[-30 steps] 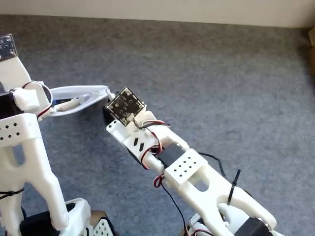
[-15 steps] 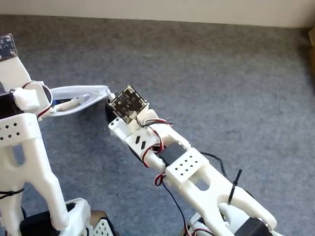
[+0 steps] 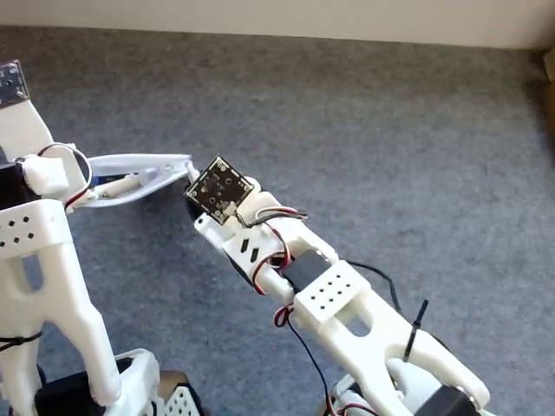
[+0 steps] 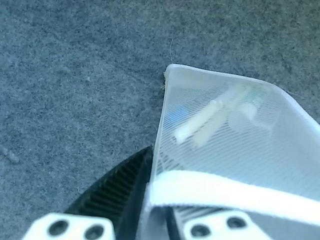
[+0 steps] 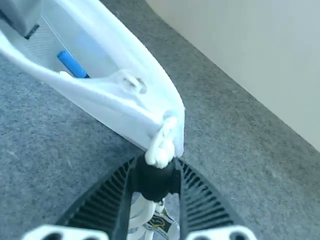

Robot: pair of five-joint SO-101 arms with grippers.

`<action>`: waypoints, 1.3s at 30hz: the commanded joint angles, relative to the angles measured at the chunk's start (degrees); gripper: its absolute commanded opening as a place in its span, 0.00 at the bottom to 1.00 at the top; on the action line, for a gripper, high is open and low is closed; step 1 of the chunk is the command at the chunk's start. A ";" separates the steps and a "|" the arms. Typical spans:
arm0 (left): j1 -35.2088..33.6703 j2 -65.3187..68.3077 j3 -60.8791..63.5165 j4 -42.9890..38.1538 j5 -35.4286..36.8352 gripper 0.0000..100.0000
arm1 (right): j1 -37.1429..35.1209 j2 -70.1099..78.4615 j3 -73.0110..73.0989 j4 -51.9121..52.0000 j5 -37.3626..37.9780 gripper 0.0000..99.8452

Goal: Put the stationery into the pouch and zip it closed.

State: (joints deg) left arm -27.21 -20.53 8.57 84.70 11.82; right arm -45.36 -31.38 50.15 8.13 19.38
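Observation:
A white mesh pouch [image 3: 143, 176] hangs between the two arms over the grey carpet. My left gripper [image 4: 154, 167] is shut on the pouch's [image 4: 235, 145] banded edge; several pale stationery pieces [image 4: 210, 117] show through the mesh. My right gripper [image 5: 156, 167] is shut on the white zipper pull [image 5: 161, 147] at the other end of the pouch [image 5: 115, 85]. There the mouth gapes, and a blue pen [image 5: 72, 65] lies inside. In the high view the right arm's wrist board [image 3: 218, 189] covers its fingers, next to the pouch's tip.
Grey carpet [image 3: 390, 147] covers the whole table, with free room to the right and far side. A pale wall [image 3: 303, 16] runs along the back edge. The left arm's white base [image 3: 43, 286] stands at the near left.
The right wrist shifted slightly right, then back left with a small twist. The pouch and the left arm have barely moved.

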 commanded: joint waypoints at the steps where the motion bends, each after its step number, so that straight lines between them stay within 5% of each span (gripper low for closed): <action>1: -0.48 0.57 0.40 -1.58 0.44 0.01 | 0.40 -6.37 -5.05 9.10 0.88 0.02; 12: -0.40 0.66 0.57 -3.43 0.44 0.01 | 4.44 -9.54 -8.13 28.18 0.53 0.02; 27: 4.44 0.48 0.66 -2.99 0.35 0.01 | 5.85 -10.68 -7.78 32.13 -3.87 0.01; 39: 5.76 0.40 0.40 -3.25 0.35 0.01 | 5.93 -31.60 4.62 31.87 -4.04 0.00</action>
State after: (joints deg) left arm -23.25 -20.53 8.92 82.86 11.74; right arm -40.62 -57.58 53.67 39.60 15.87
